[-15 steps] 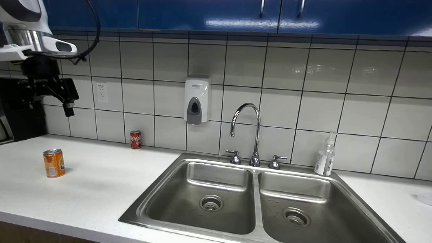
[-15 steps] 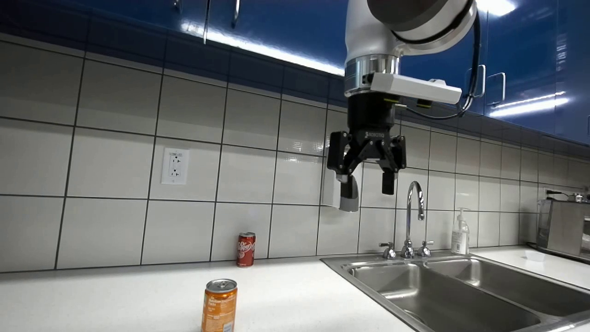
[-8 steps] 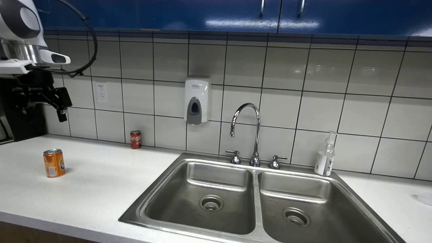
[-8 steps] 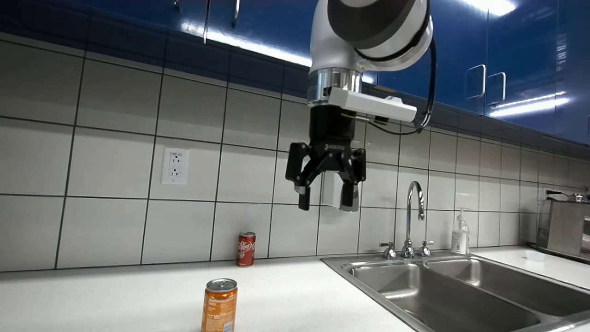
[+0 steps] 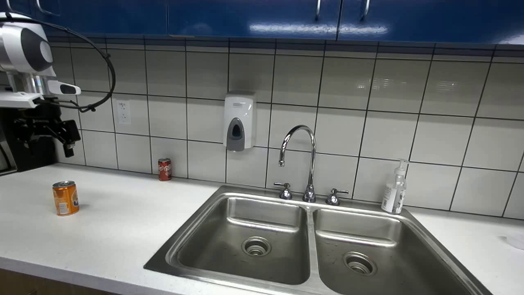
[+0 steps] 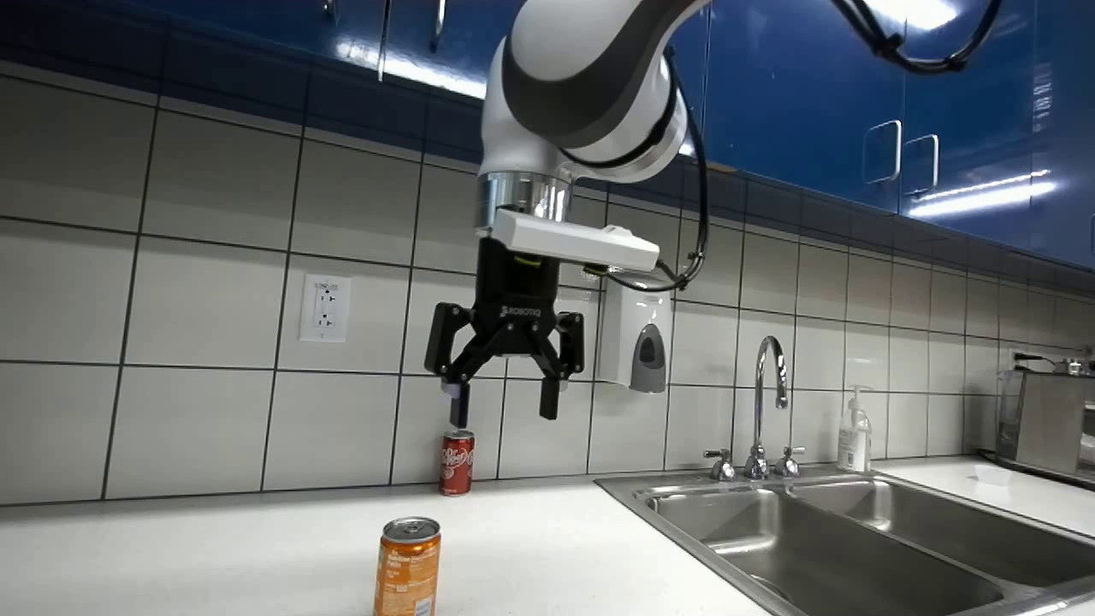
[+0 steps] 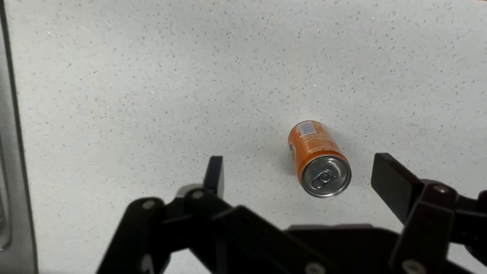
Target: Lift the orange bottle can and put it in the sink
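The orange can (image 5: 65,199) stands upright on the white counter, left of the sink (image 5: 312,246). It also shows in an exterior view (image 6: 408,577), its bottom cut off by the frame edge. My gripper (image 6: 505,406) is open and empty, pointing down, well above the counter. In the wrist view the orange can (image 7: 315,142) shows below and between the spread fingers (image 7: 299,161), closer to the right finger; nothing touches it. The double-basin steel sink (image 6: 676,530) lies to the right in that exterior view; its edge (image 7: 21,228) shows at the wrist view's left.
A dark red can (image 5: 164,170) stands by the tiled wall, also seen in an exterior view (image 6: 457,464). An arched faucet (image 5: 311,164) and a soap bottle (image 5: 395,188) stand behind the sink. A white dispenser (image 5: 239,121) hangs on the wall. Blue cabinets (image 5: 254,18) overhang the counter.
My gripper has moved lower and, in both exterior views, to the left, toward the orange can's side of the counter. It stays open. The cans have not moved.
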### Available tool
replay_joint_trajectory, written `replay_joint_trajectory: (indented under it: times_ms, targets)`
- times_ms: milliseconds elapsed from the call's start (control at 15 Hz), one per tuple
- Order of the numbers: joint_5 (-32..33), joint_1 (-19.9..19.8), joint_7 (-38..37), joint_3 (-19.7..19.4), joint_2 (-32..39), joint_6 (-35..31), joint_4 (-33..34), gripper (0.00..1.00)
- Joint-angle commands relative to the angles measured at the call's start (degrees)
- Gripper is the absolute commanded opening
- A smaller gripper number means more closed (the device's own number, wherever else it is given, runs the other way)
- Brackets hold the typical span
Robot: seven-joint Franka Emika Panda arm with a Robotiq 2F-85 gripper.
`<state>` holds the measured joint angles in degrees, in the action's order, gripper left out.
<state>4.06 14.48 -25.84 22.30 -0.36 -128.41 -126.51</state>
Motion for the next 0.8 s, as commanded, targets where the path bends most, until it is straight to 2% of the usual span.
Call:
replay_joint_trajectory:
  times_ms: [0,333,733]
  targets:
    - [3.36,2.6,-3.72,-1.35,9.33,0.57,8.03,1.0]
    - [2.84,6.16,-3.22,-4.29,16.73,1.25,13.87,1.0]
    - [1.73,8.87,-2.37,-6.91,21.8,1.9,17.24,1.0]
